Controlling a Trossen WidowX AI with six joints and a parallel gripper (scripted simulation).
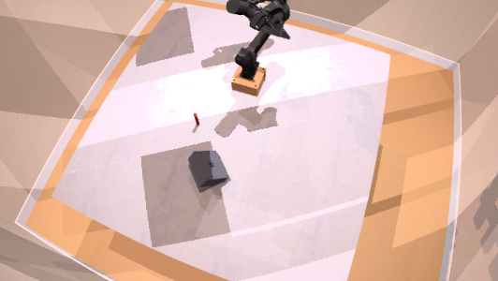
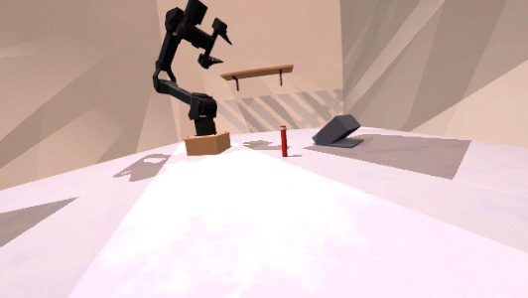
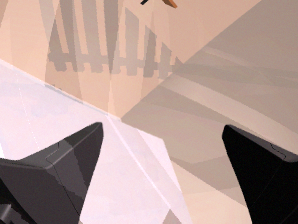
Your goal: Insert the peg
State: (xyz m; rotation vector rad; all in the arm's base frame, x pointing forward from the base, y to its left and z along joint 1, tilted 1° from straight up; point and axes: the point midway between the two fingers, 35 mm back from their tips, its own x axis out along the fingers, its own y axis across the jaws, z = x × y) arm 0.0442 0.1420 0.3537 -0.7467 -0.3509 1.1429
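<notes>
A thin red peg (image 1: pixel 197 120) (image 2: pixel 284 144) stands upright on the table, with a pale band near its top. The dark grey block with the sloped panel (image 1: pixel 202 172) (image 2: pixel 334 130) stands beyond it from the robot. A small dark spot, which looks like the hole (image 1: pixel 212 164), shows on it in the top view. The hole's shape is too small to tell, and its face is turned away in the exterior view. My gripper (image 2: pixel 226 53) (image 3: pixel 166 130) is open and empty, raised high above the table, well away from the peg. Neither peg nor panel shows in the wrist view.
The arm stands on an orange-brown base block (image 1: pixel 246 87) (image 2: pixel 207 144). A wooden shelf (image 2: pixel 258 73) hangs on the back wall in the exterior view. The table has an orange border (image 1: pixel 417 140) with a pale edge. Dark shadows lie across the table.
</notes>
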